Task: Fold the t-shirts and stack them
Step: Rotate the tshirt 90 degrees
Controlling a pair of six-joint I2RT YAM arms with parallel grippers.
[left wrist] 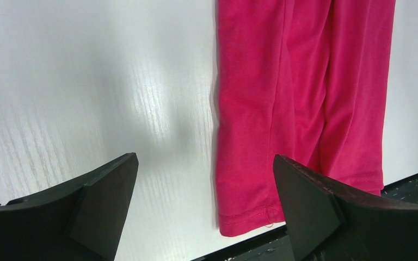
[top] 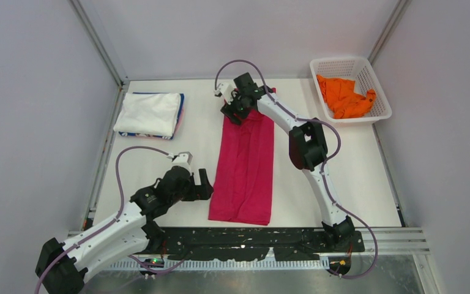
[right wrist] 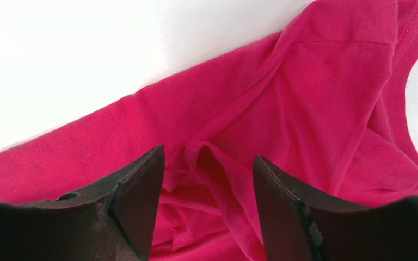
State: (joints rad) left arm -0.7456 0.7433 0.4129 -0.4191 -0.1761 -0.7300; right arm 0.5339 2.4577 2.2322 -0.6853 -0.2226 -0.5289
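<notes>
The magenta-pink t-shirt [top: 246, 165] lies in the middle of the table, folded lengthwise into a long strip. My right gripper [top: 235, 112] is open over its far end, jaws either side of rumpled cloth [right wrist: 212, 179]. My left gripper [top: 205, 185] is open and empty just left of the shirt's near left corner [left wrist: 245, 217]. A folded white t-shirt [top: 149, 113] tops a stack at the far left, with blue and pink edges [top: 179, 116] showing under it. An orange t-shirt [top: 344, 95] lies bunched in the basket.
The white lattice basket [top: 379, 86] stands at the far right corner. A black mounting plate [top: 245, 240] runs along the near table edge. Grey walls close in both sides and the back.
</notes>
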